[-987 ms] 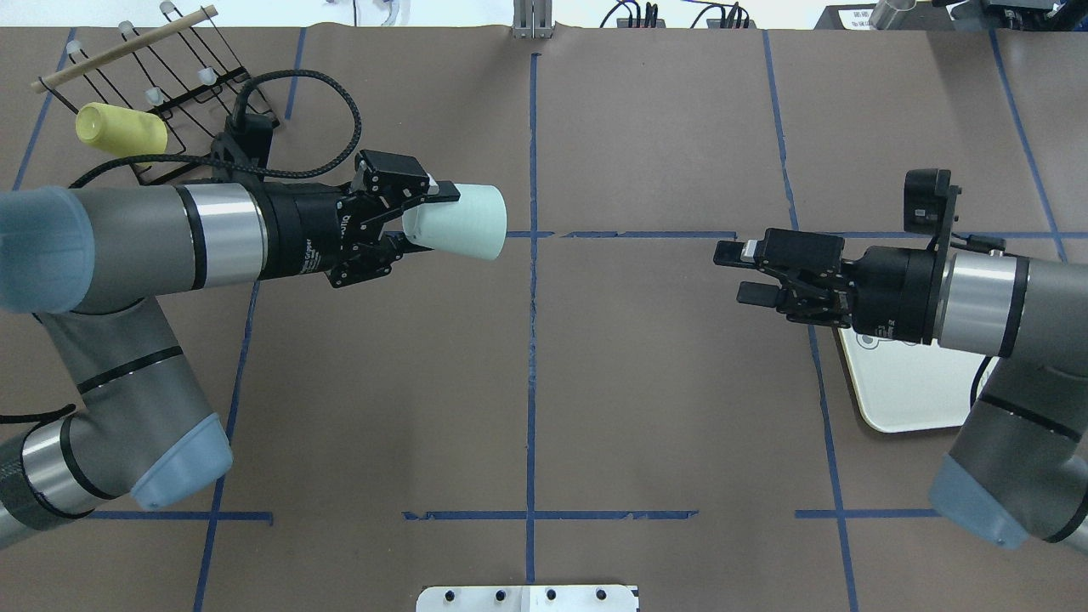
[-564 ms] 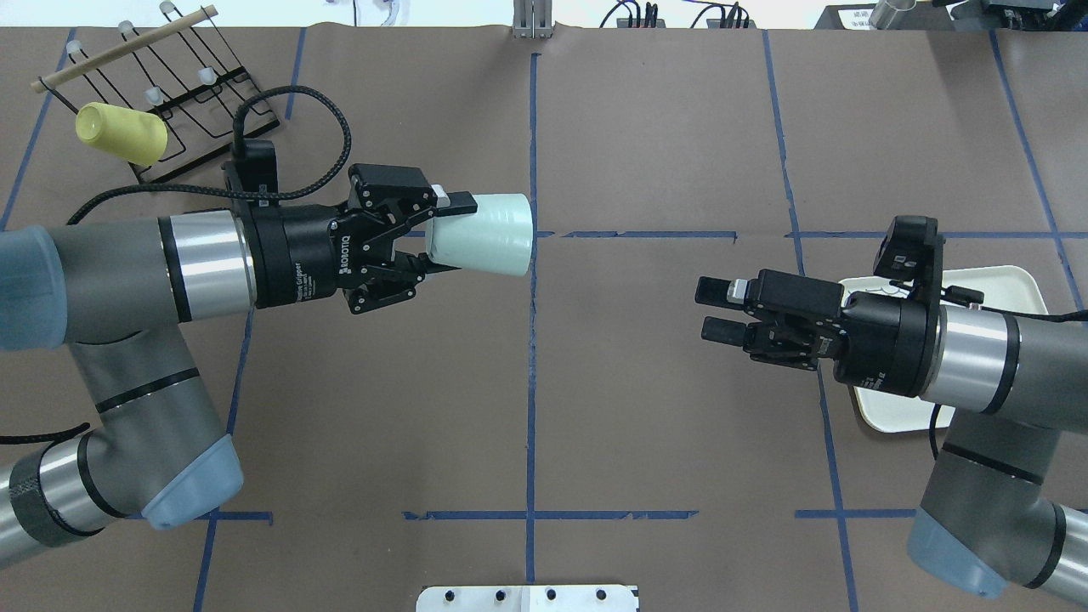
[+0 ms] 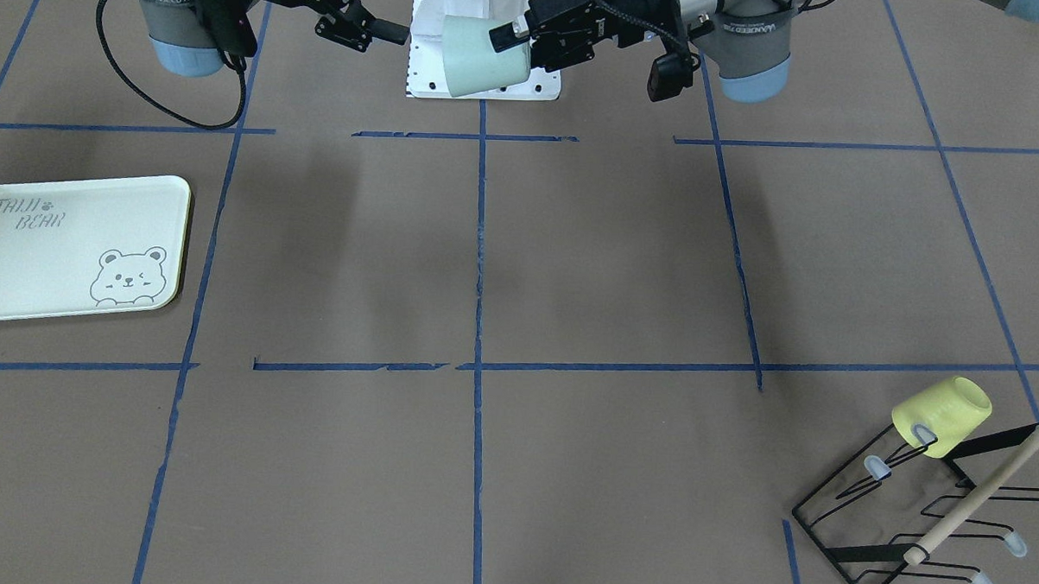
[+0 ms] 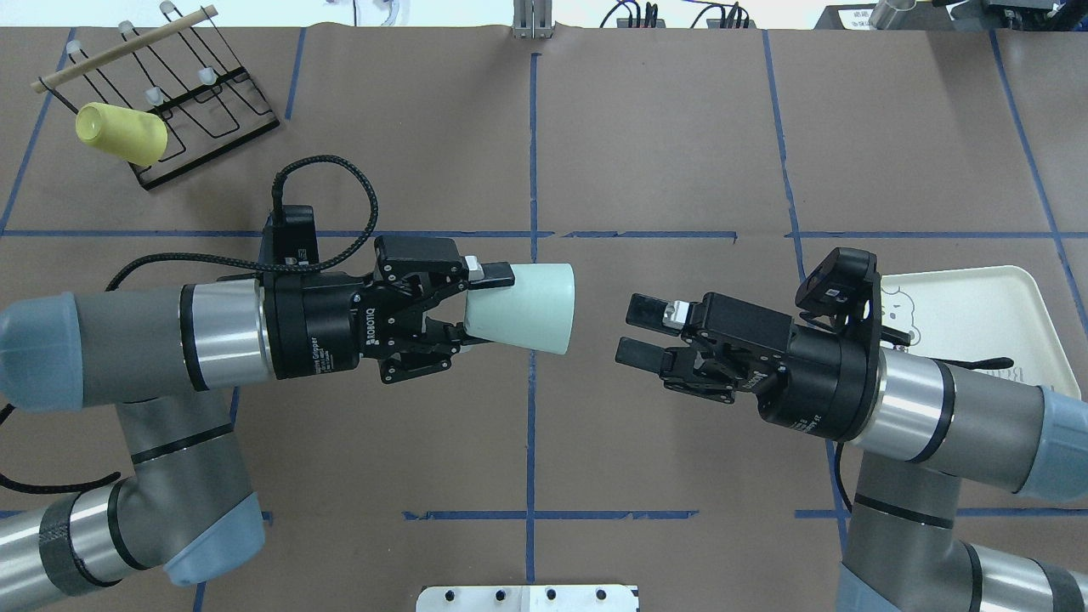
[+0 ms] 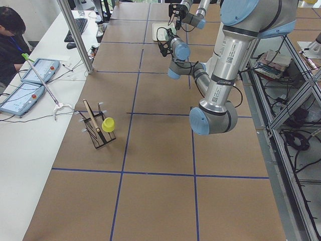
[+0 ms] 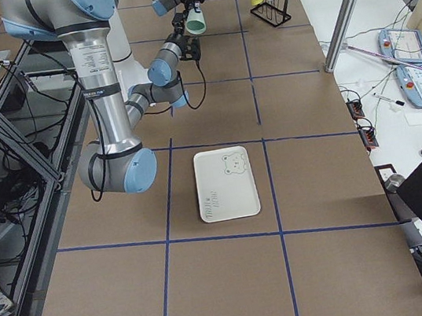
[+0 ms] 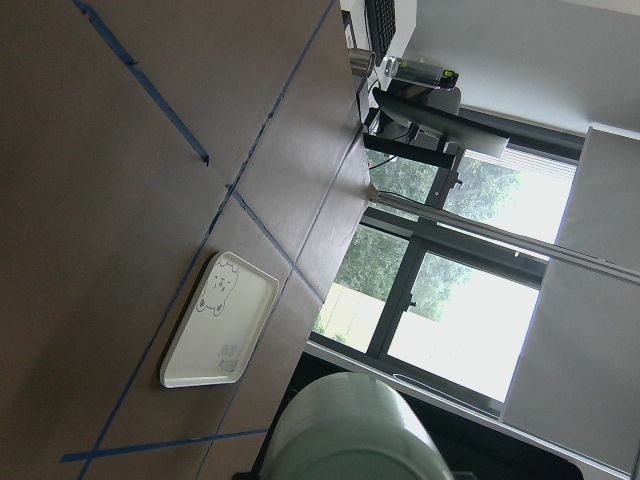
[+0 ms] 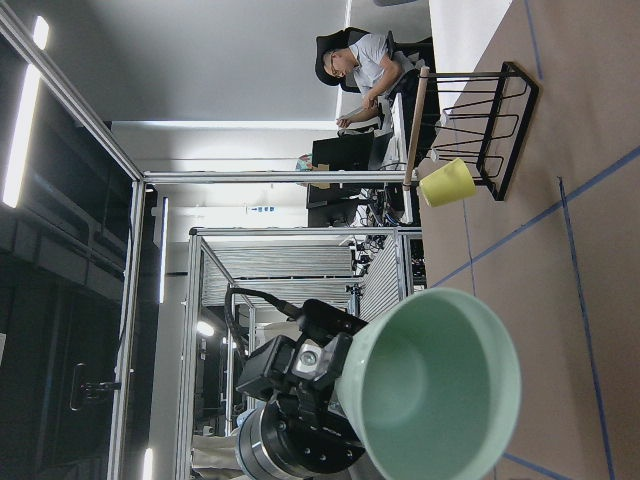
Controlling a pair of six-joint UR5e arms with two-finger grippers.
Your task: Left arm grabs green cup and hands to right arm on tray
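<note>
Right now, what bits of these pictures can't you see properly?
- Overhead view: the right arm covers part of the tray and most of its bear drawing.
- Left wrist view: the bottom edge cuts off the green cup.
- Exterior left view: the green cup is too small to make out.
- Front-facing view: the top edge cuts off the left arm and right arm.

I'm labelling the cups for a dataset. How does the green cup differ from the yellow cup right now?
The green cup is pale mint; the yellow cup is yellow. The green cup is held in the air by the left gripper, mouth toward the right gripper; the yellow cup hangs on a peg of the wire rack. Both are small, tapered, handleless tumblers.
</note>
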